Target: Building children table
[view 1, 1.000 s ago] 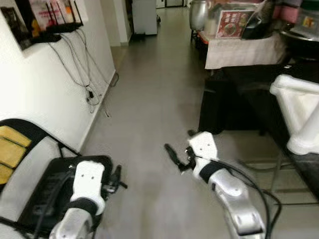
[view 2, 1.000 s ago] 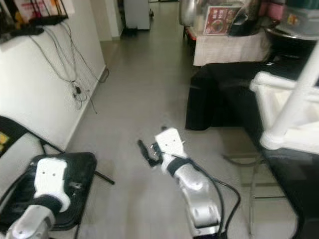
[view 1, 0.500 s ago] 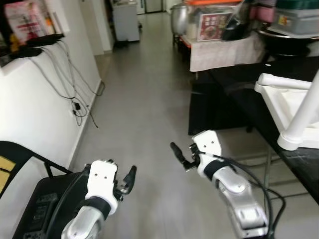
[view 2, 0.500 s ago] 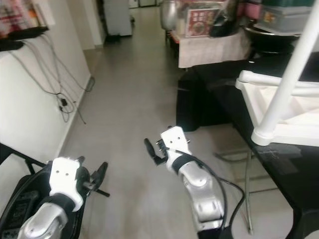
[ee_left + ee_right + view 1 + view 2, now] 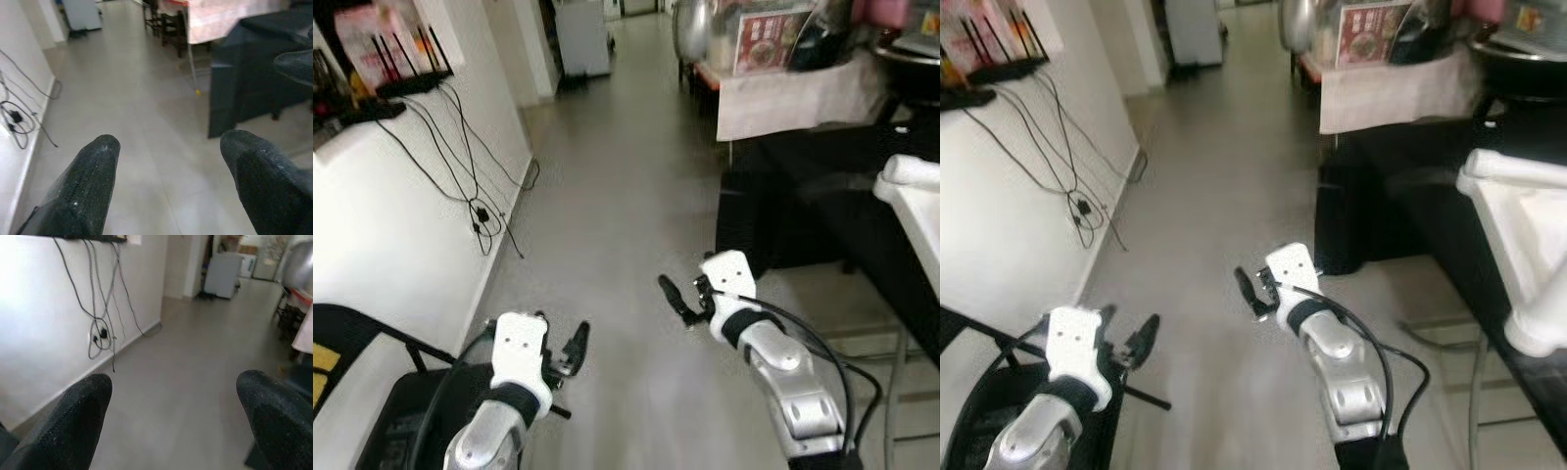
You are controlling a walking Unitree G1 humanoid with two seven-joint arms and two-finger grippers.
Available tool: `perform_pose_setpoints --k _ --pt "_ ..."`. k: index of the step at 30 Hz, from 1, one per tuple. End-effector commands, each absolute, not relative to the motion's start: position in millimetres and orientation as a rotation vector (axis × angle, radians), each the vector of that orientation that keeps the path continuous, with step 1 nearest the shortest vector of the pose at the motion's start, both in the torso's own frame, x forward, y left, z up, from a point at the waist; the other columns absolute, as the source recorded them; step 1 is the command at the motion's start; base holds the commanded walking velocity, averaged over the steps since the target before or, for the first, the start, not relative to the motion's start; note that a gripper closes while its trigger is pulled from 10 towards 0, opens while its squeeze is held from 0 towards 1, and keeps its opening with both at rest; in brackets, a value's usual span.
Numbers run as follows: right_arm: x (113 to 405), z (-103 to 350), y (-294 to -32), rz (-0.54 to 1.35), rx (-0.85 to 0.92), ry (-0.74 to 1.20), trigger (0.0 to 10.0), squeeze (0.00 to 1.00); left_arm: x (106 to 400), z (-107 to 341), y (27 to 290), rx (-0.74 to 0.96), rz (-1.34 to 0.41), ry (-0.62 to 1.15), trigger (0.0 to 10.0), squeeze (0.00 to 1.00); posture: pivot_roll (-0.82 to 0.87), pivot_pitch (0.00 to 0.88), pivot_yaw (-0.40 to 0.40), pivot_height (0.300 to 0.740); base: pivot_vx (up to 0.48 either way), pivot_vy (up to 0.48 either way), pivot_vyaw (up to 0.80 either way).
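Both arms were up in front, and neither had anything in it. The left gripper [image 5: 576, 347] hung spread wide over bare floor [image 5: 607, 225], nothing between its fingers [image 5: 80, 188]. The right gripper [image 5: 674, 300] was likewise parted and empty, the wall cables [image 5: 100, 330] well ahead of it. The white children's table [image 5: 1518, 255] lay off to the right gripper's outer side, upturned on the black tabletop [image 5: 1420, 186], one round leg standing up from it, well apart from either gripper. By the look of it, the build was barely engaged: no part was in hand, and the robot needed to reach the table first.
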State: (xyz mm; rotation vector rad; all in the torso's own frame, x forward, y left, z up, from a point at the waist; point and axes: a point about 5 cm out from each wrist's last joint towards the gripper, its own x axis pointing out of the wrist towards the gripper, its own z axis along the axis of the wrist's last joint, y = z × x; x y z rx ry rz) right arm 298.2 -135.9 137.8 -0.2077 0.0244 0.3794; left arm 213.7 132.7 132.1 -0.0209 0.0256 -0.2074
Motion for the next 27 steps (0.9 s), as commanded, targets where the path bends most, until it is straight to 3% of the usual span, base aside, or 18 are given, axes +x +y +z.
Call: perform_pose_setpoints --k 1,24,27 --pt "298.8 138.3 -126.5 0.417 -0.188 0.016 10.0 0.00 215.0 130.6 138.0 -0.010 -0.191 0.029 10.0 0.00 -0.05 0.026 0.047 0.740 0.382 0.000 0.00" --pt "301.6 137.5 -124.0 0.456 -0.163 0.007 10.0 0.00 219.7 130.1 138.3 -0.022 -0.191 0.017 10.0 0.00 -0.07 0.022 0.055 0.740 0.354 0.000 0.00" --pt "301.4 136.8 -122.8 0.474 -0.156 0.009 10.0 0.00 220.5 130.1 138.4 -0.021 -0.191 0.015 10.0 0.00 -0.07 0.020 0.058 0.740 0.335 0.000 -0.56"
